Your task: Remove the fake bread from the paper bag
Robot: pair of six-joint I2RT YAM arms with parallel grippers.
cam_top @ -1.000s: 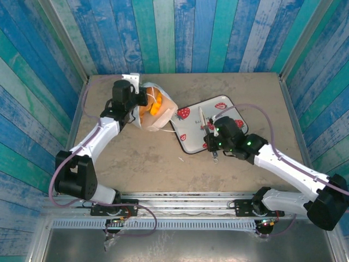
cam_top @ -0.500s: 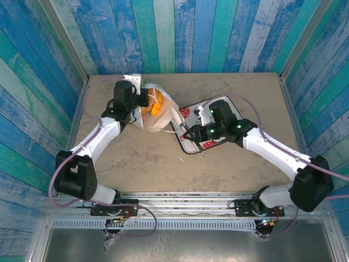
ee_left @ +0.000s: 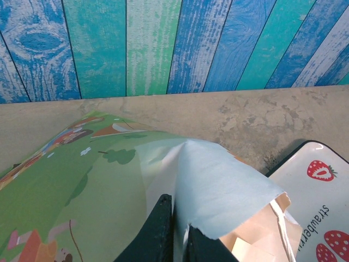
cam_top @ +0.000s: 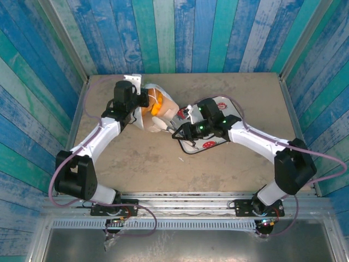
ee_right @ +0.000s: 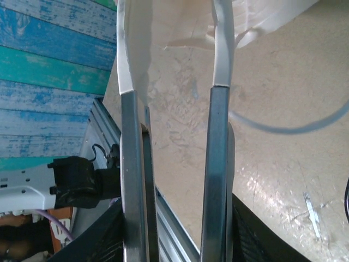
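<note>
Both arms wear smooth white shells joined by chunky black round joints. The left arm (cam_top: 101, 136) and the right arm (cam_top: 256, 144) each rise from a black base block (cam_top: 109, 209) bolted to a silver rail (cam_top: 185, 197). A thin purple cable (cam_top: 53, 183) runs along each arm. Small green lights (cam_top: 202, 127) glow on the right arm's black wrist block. The left gripper (ee_left: 175, 232) has short, dark, wedge-shaped fingers (ee_left: 161, 224). The right gripper (ee_right: 174, 33) holds tongs with two long, flat arms of grey metal, each capped at the end with a white sleeve (ee_right: 222, 49).
</note>
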